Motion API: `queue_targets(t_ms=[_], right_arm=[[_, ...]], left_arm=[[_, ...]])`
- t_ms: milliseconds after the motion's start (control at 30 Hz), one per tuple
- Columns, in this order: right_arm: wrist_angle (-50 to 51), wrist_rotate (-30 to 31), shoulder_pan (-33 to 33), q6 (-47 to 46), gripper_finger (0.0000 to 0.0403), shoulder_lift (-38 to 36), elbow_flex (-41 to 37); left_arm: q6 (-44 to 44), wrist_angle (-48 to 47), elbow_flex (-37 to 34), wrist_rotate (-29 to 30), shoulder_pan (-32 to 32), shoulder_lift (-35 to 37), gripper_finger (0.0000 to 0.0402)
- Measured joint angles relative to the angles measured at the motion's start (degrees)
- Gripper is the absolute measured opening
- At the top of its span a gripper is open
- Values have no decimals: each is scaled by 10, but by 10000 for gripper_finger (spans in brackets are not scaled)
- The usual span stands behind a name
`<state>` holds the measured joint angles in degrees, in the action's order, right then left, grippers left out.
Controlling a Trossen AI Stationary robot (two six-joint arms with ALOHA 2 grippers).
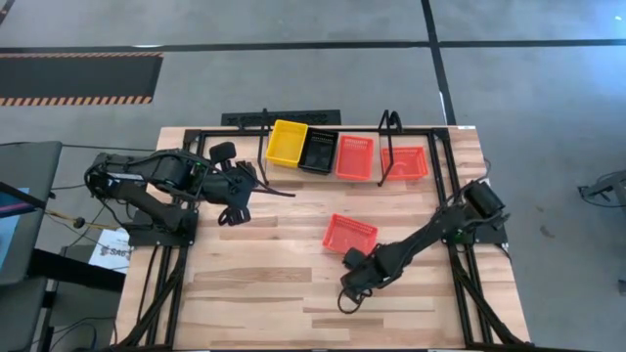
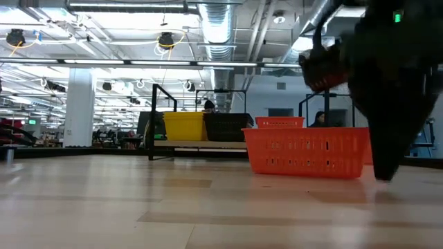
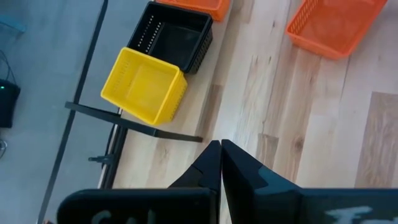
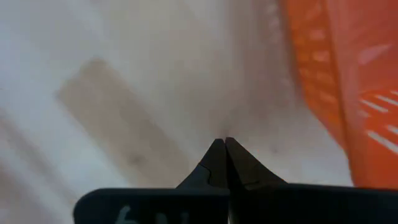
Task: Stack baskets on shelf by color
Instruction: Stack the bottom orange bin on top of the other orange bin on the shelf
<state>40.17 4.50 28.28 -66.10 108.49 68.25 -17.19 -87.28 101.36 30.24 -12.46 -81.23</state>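
Your right pincer is pinched fully together with nothing between its tips, and it moves low over the pale wooden tabletop, just beside the loose red-orange plastic mesh basket that lies alone in the middle of the boards. The right wrist view shows why it is moving there: the tips point at bare wood with the basket's mesh wall right alongside — you are lined up next to this tray, not on it, so I judge it to be the one you mean to take, and the tips must spread before they can straddle its rim.

Your left pincer is likewise closed flat and empty, held above the tabletop in front of the low shelf with black wire hoop ends. It looks down on the yellow mesh basket and the black mesh basket, which stand side by side and touching at the shelf's left end.

Beside them on the shelf stands a second red-orange basket, and a third red-orange one lies at the right hoop, a little apart — whether it rests fully on the board I cannot tell. So each colour has its own place in the row, and the loose tray probably belongs on the red-orange end.
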Motion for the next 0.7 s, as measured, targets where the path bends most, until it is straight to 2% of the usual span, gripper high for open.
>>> queue_targets(t_ms=[200, 700], right_arm=[[95, 61, -13, 3, 0, -6, -3], [163, 135, -64, 68, 0, -9, -2]], left_arm=[[0, 4, 0, 0, 0, -2, 0], [-6, 8, 0, 0, 0, -2, 0]])
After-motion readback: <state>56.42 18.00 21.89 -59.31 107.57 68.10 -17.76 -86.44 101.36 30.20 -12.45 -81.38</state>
